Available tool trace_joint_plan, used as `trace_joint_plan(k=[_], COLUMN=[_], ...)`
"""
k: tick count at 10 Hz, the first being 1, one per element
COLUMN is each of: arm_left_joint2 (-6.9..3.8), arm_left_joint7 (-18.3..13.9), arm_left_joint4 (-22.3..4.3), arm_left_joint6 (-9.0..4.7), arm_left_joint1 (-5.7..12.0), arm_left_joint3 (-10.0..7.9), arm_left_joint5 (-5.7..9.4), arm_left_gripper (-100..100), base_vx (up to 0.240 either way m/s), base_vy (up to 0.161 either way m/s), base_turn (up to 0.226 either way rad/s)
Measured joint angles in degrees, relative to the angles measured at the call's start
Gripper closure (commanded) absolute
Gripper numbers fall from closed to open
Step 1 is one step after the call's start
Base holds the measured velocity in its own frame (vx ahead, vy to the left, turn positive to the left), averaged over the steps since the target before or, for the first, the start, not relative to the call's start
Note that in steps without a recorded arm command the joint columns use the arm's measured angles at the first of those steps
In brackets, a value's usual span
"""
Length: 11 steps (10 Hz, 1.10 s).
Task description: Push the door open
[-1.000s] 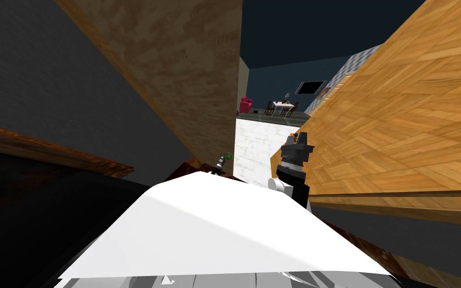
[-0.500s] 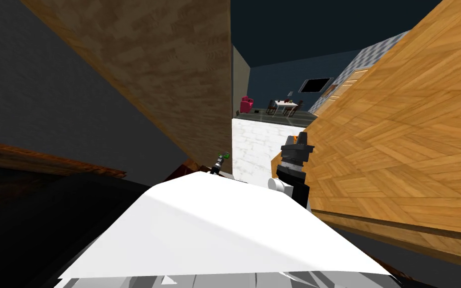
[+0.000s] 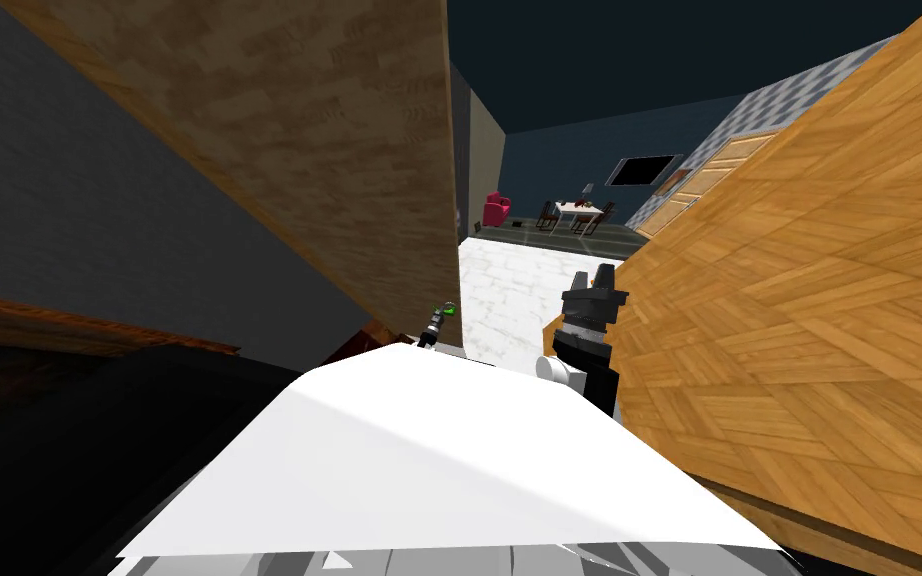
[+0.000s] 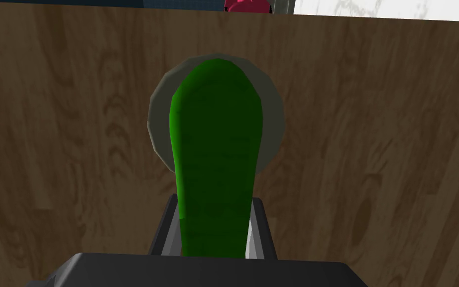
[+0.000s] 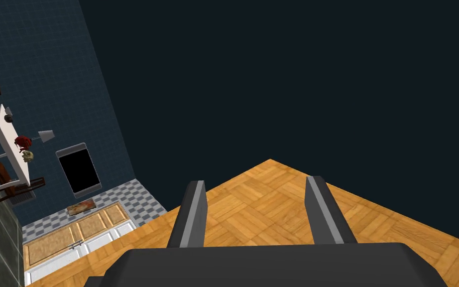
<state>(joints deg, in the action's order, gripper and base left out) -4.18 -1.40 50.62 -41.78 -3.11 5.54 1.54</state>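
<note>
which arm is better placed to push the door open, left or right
Left. The left gripper is shut on the green handle mounted on the brown wooden door, so it can likely push straight on. The right gripper is open and empty, aimed past a parquet surface.

Red armchair (image 3: 495, 209), white table (image 3: 579, 209) with dark chairs (image 3: 546, 215), black wall screen (image 3: 646, 170), pale marbled floor (image 3: 509, 290)

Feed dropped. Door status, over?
Left claw shut on green handle. Door part open. Right claw open, wood panel close beside it.
</note>
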Motion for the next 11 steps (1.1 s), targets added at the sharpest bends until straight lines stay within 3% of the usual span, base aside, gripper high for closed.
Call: trace_joint_plan(k=[2,5,7,9,11], arm_left_joint2=[-0.12,-0.1,-0.13,0.16,0.37], arm_left_joint7=[0.43,0.88,1.05,1.64,2.17], arm_left_joint4=[1.2,1.28,-1.63,-2.01,-0.6], arm_left_joint6=[0.98,0.92,-0.62,-0.22,0.55], arm_left_joint1=[-0.44,-0.69,1.05,1.4,0.74], arm_left_joint3=[-1.21,-2.91,-4.25,-6.05,-7.61], arm_left_joint5=[0.5,1.22,1.79,2.52,3.12], arm_left_gripper=[100,100,100,100,100], base_vx=[0.144,0.132,0.16,0.194,0.175], base_vy=[-0.09,-0.065,-0.107,-0.115,-0.104], base_turn=[0.069,0.045,0.084,0.093,0.074])
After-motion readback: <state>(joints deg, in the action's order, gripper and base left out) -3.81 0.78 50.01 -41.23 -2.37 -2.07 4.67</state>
